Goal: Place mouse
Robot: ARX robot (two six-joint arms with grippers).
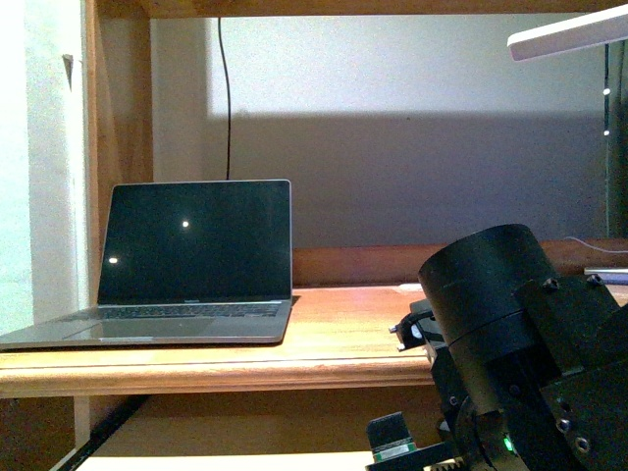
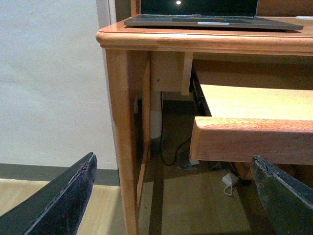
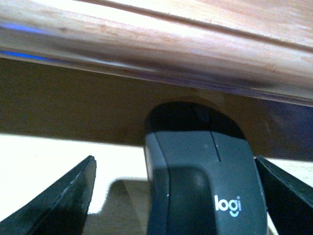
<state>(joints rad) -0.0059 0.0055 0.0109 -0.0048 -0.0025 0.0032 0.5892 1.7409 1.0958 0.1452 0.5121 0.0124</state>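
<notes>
Our right gripper (image 3: 173, 161) is spread wide open down by the pull-out shelf (image 3: 49, 156), and the dark grey mouse (image 3: 200, 171) sits between its two fingers, right next to one finger (image 3: 286, 196) and well apart from the other, with its white logi logo (image 3: 228, 204) facing us. The mouse is on the pale shelf, just under the round wooden edge of the desk (image 3: 146, 44). Our left gripper (image 2: 172, 157) is open too and holds nothing, down low near the desk leg (image 2: 122, 137), and the open laptop (image 1: 196, 260) stands up on the desk top with a dark screen.
</notes>
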